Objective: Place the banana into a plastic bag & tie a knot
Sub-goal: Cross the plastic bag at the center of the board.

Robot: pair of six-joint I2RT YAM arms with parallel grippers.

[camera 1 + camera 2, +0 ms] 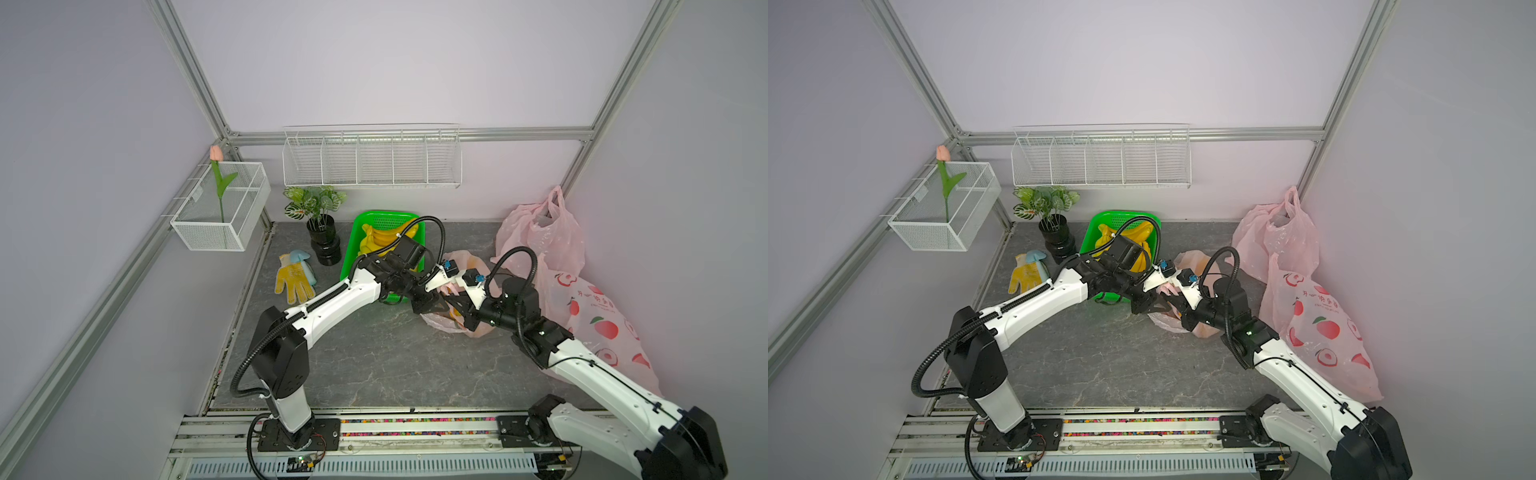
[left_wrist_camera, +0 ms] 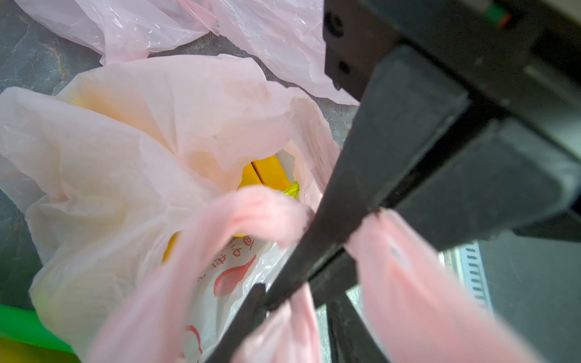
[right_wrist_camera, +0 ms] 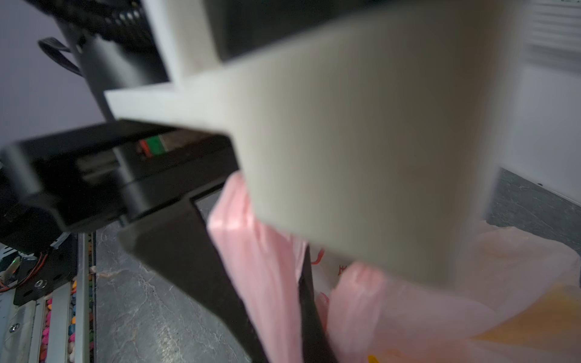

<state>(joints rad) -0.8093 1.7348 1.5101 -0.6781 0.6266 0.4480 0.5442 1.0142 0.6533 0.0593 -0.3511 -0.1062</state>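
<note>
**Holdings, tabletop cell**

1. Pink plastic bag (image 1: 478,329). Mid-table on the grey stone-pattern tabletop (image 1: 374,365), beneath both wrists. Slumped, mouth loosely open, red print on the film.
2. Banana (image 2: 269,171). Inside that bag. Yellow visible through the mouth and faintly through the film in the left wrist view.
3. Right gripper (image 2: 283,290). Jaws pressed flat together on a bunched bag handle (image 2: 405,264), the strand pinched partway along the fingers.
4. Left gripper (image 1: 439,306). Just beside the right one, above the bag mouth. Jaws parted part-way, a pink handle strand (image 3: 261,283) lying in the gap.
5. Green plastic basket (image 1: 360,232). Behind the left wrist, near the back wall, holding a bunch of spare bananas (image 1: 376,243).
6. Yellow work glove (image 1: 293,279). Flat on the table, to the left of the basket.
7. Potted plant (image 1: 316,203). Variegated leaves, black pot, between glove and basket, toward the back.
8. Heap of pink bags (image 1: 540,232). Far right corner, against the wall.
9. Fruit-printed bag (image 1: 594,322). Along the right wall, beside the right arm.
10. White wire rack (image 1: 372,166). On the back wall, divided into compartments.
11. White wire basket (image 1: 220,232). On the left wall, an upright tulip (image 1: 216,153) inside.
</note>
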